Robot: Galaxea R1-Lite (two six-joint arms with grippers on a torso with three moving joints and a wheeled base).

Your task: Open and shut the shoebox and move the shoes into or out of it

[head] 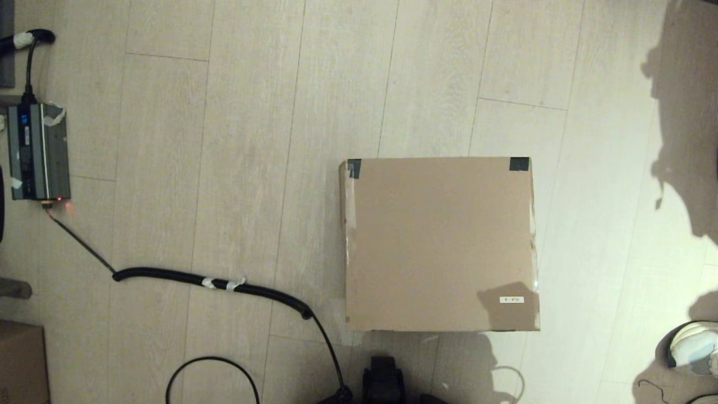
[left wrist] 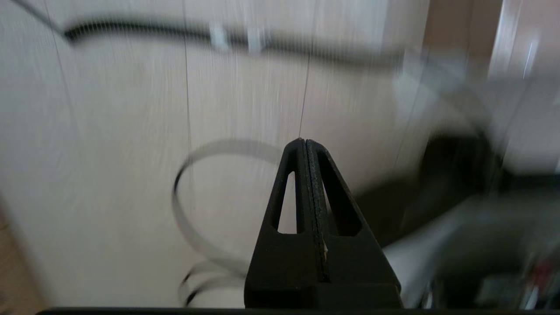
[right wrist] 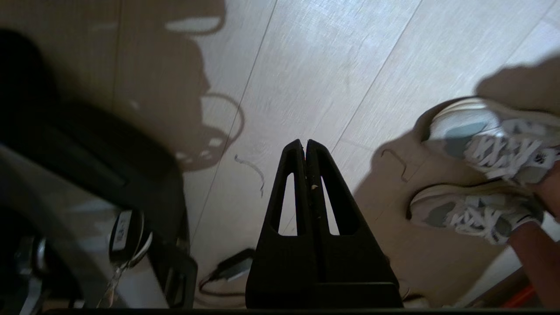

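Note:
The shoebox point(head: 437, 241) lies on the wooden floor in the middle of the head view. It is a large brown cardboard box with its lid down flat, black tape point(head: 519, 164) on the far corners and a small white label point(head: 511, 299) near the front right. The pair of white sneakers is in view to the right. Neither arm shows in the head view. My left gripper point(left wrist: 302, 141) is shut and empty above bare floor, in a blurred view. My right gripper point(right wrist: 305, 141) is also shut and empty over the floor.
A grey power unit point(head: 38, 151) and a coiled black cable point(head: 213, 280) lie left of the box. A small plain carton point(head: 19, 362) sits at the front left. A person's feet in white-grey sneakers point(right wrist: 472, 212) stand to the right, one also in the head view point(head: 693, 345).

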